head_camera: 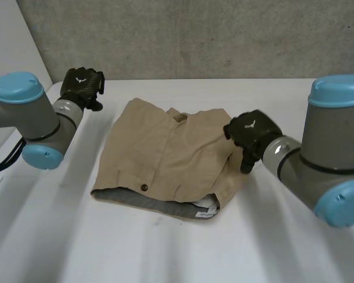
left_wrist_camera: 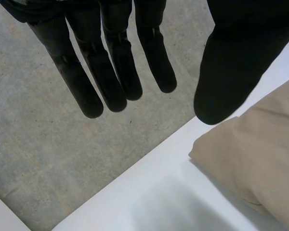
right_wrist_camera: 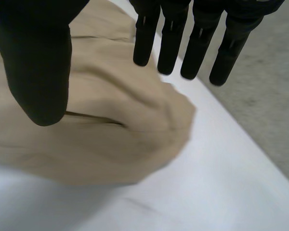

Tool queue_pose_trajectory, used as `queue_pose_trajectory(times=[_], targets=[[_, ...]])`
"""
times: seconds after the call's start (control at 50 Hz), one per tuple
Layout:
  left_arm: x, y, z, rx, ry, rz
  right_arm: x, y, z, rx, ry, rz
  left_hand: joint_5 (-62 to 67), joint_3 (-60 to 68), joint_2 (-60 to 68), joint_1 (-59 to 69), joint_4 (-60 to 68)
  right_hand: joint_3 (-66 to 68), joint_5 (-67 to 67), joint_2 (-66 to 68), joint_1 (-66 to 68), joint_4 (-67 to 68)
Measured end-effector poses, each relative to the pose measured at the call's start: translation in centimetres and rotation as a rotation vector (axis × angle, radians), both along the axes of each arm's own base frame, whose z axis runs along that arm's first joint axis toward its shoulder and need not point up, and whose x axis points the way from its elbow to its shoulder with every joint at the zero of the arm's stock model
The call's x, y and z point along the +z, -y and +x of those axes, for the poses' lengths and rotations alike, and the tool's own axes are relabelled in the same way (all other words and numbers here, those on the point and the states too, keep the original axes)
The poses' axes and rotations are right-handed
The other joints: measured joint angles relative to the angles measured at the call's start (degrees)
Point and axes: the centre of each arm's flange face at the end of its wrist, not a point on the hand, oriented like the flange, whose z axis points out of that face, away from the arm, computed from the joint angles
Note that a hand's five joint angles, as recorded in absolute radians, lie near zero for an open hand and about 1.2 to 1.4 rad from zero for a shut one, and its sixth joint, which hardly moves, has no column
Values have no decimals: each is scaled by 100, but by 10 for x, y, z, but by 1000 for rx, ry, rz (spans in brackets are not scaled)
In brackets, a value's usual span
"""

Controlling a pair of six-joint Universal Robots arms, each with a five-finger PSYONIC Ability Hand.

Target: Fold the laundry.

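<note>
The tan shorts (head_camera: 165,159) lie flat in the middle of the white table (head_camera: 165,253). Their grey-lined waistband (head_camera: 159,205) forms the edge nearest the robot and the legs run away from it toward the far side. The cloth's length from waist to hem therefore runs between the two arms, with one side edge facing each arm.

The right robot hand (head_camera: 251,132) is the nearer one. It hangs over the shorts' right side edge, about halfway along it. Its wrist view shows straight, spread fingers and a thumb above the tan cloth, gripping nothing, with a rumpled fold of cloth below the fingertips.

The left robot hand (head_camera: 82,87) stands off the shorts' far left corner and apart from the cloth. It is also released, with straight fingers that reach past the table's rim. Only its thumb tip comes near that corner, and I see no contact.

As I judge it, a sideways fold turns on the right hand dropping onto the edge beneath it. The left hand must first travel in toward its own side of the shorts.
</note>
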Motion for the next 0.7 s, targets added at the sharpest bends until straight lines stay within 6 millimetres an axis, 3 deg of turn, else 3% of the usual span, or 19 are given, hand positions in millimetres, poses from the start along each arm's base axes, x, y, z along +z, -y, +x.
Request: queue_pose_trajectory(times=[0.12,0.2,0.26,0.32,0.38,0.42,0.56,0.7], targets=[[4,-7,0,-8,-6,-4,-13,-50,4,82,-8,100,-1240,-1207,-1179,-1125,-1221,-554,-644,-402,-500,-640],[3,-10,0,-18,-7,2,-30,-74,6,123,-21,118,-1473,-1406,-1376,-1285,-1419,-554,-654,-402,-500,-640],[2,-12,0,-22,-6,9,-40,-81,7,135,-25,110,-1478,-1406,-1380,-1285,-1419,-548,-616,-401,-500,-622],[0,-13,1,-23,-6,16,-50,-82,9,138,-25,88,-1497,-1406,-1402,-1285,-1419,472,561,520,476,467],[-2,-14,1,-25,-4,22,-59,-77,13,125,-20,41,-1672,-1623,-1585,-1473,-1610,3229,3248,3344,3080,3164],[-3,-14,1,-28,-3,25,-60,-74,14,119,-16,16,-1790,-1721,-1702,-1636,-1743,3676,3707,3773,3341,3730],[-6,-17,-4,-68,10,39,-39,-83,19,152,12,-60,-2243,-2176,-2134,-2031,-2209,3720,3709,3784,3342,3854],[-11,-26,-15,-155,47,88,11,-116,16,272,68,-145,-2874,-2818,-2773,-2668,-2829,3720,3709,3784,3341,3854]])
